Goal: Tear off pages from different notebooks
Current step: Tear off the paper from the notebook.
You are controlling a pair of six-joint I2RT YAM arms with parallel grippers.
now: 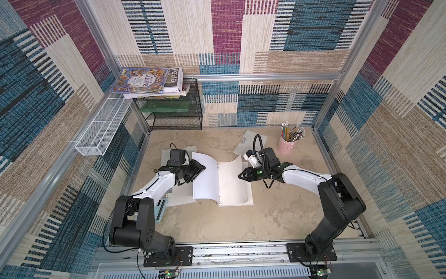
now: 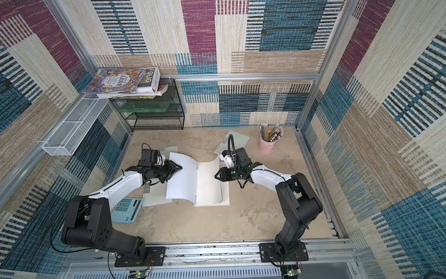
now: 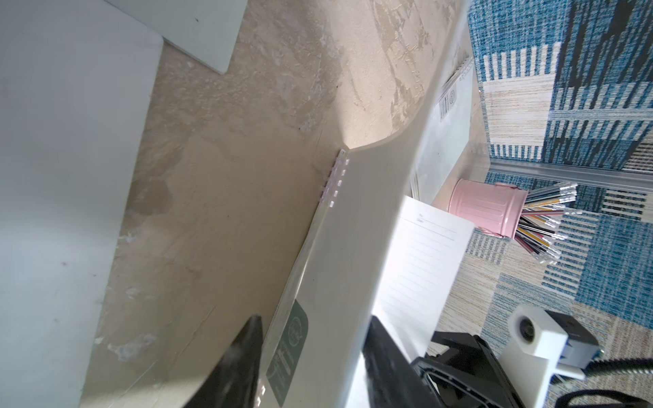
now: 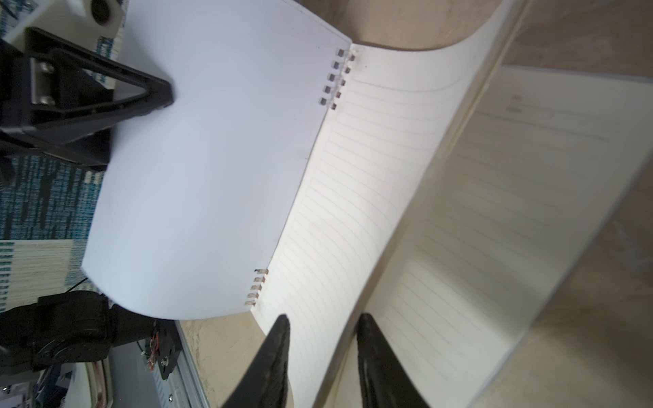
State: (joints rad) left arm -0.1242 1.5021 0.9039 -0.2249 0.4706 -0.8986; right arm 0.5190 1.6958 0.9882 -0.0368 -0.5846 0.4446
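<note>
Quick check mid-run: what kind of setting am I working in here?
Probably a staged study desk inside a robot cell: pink pencil cup, mesh rack stacked with books, and carpet-clad walls on aluminium framing.

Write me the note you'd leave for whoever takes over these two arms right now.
Left gripper: jaws apart, astride the turned-back cover of the open notebook mid-table.
Right gripper: jaws apart around the free edge of the lifted page, not yet clamped.
Others: a closed notebook lies by the pink cup. There is also a notebook behind the left arm and a notebook under the left arm.
Done: notebook opened, page raised. I can make out no torn-off page.
Left: pinch and tear this page, then do the other notebooks.
</note>
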